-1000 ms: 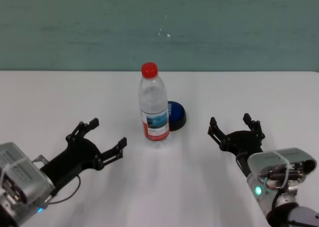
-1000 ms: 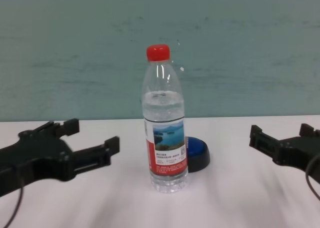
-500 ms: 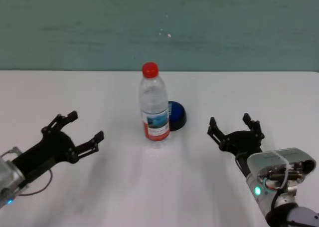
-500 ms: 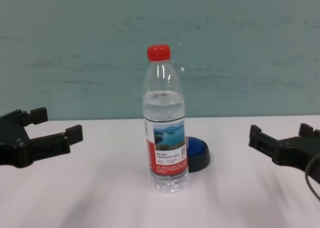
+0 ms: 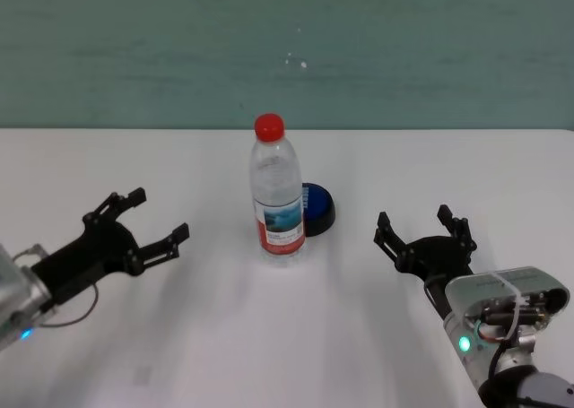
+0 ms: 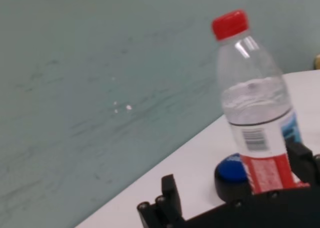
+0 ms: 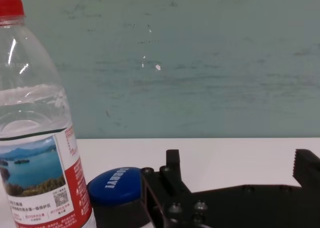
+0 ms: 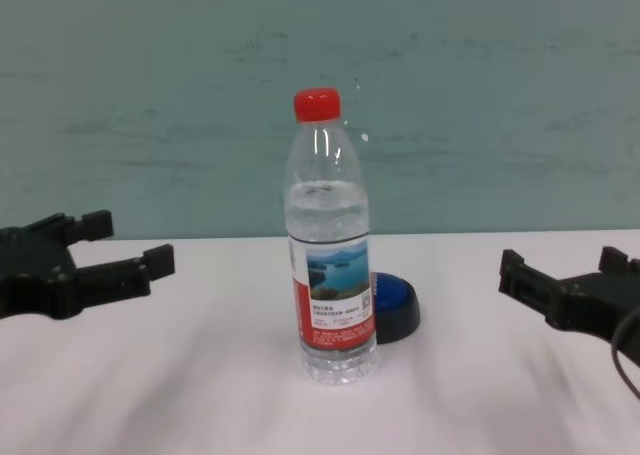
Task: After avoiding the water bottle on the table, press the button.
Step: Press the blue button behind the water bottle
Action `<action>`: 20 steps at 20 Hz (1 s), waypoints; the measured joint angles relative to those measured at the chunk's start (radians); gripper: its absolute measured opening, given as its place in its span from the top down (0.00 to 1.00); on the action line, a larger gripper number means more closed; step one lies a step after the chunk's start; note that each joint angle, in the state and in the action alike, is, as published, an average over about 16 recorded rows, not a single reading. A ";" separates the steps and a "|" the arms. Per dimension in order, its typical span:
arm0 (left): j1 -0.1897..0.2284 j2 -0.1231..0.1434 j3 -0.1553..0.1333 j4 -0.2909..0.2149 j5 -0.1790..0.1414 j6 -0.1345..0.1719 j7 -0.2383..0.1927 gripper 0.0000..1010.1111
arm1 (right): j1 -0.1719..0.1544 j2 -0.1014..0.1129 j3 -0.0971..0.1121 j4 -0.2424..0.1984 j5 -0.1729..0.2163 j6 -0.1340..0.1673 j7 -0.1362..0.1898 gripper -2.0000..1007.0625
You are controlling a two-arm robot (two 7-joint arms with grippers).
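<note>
Head view: water bottle (image 5: 276,193) stands upright near middle of the white table (image 5: 287,336), red cap on top. Button (image 5: 317,208) sits just behind it and a bit to the right, blue dome on black base, partly hidden by the bottle. In chest view the button peeks out at the bottle's right side, low down; can't tell whether they touch.

Left pincer (image 5: 146,221) hovers over the table well to the left of the bottle, fingers spread, nothing between them. Its wrist cam looks past its black fingers at bottle & button (barcode side of the label faces it).

Right pincer (image 5: 424,229) is to the right of the bottle, nearer the robot than the button, apart from both. Fingers spread too, holding nothing. Right wrist view shows bottle & button ahead of it.
</note>
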State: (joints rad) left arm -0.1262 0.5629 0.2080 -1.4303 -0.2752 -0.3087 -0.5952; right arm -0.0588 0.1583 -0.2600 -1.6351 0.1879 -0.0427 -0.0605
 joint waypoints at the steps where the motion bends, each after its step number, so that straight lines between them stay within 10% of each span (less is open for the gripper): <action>1: -0.020 -0.005 0.008 0.023 -0.001 -0.006 -0.006 0.01 | 0.000 0.000 0.000 0.000 0.000 0.000 0.000 0.00; 20: -0.365 -0.138 0.134 0.394 0.045 -0.099 -0.044 0.01 | 0.000 0.000 0.000 0.000 0.000 0.000 0.000 0.00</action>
State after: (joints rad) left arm -0.4915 0.4249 0.3416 -1.0364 -0.2298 -0.4079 -0.6396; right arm -0.0588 0.1583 -0.2600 -1.6351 0.1879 -0.0427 -0.0605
